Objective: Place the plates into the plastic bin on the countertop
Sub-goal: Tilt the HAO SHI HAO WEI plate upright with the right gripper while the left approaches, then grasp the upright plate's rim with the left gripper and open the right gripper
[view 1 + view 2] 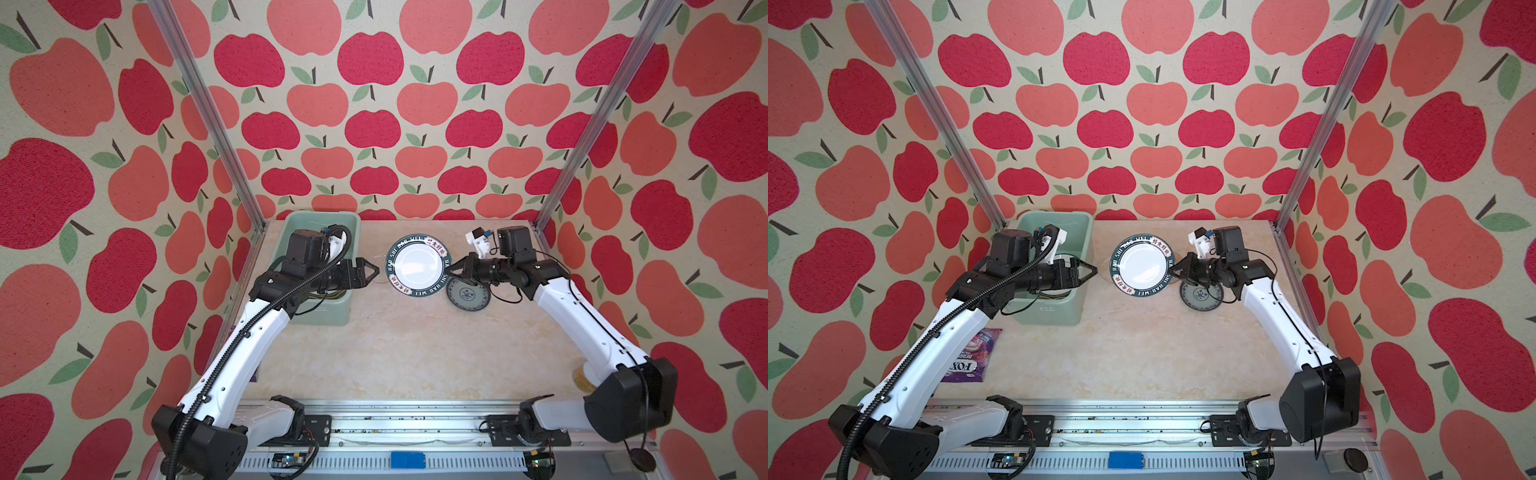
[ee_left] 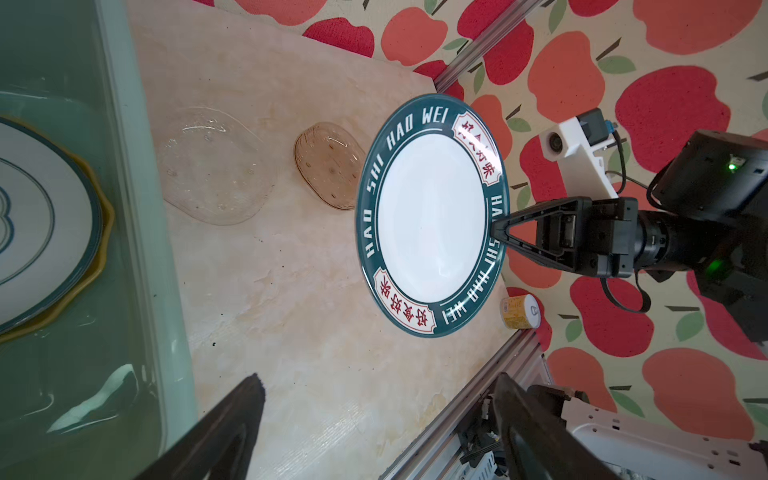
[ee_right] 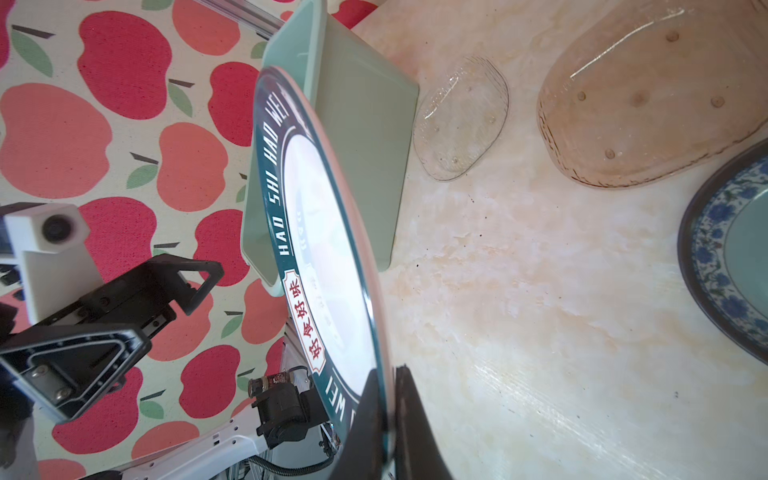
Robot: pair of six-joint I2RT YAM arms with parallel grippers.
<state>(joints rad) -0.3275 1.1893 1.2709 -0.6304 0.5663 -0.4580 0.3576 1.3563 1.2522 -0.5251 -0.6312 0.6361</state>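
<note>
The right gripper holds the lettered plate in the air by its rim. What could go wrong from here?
1. The right gripper pinches the white plate with the dark green lettered rim at one edge only; it could pivot or slip and strike the clear glass plate or the amber glass plate on the beige marble-patterned countertop.
2. The left gripper stands open, not touching the plate; in a handover, an early release would probably drop it.
</note>
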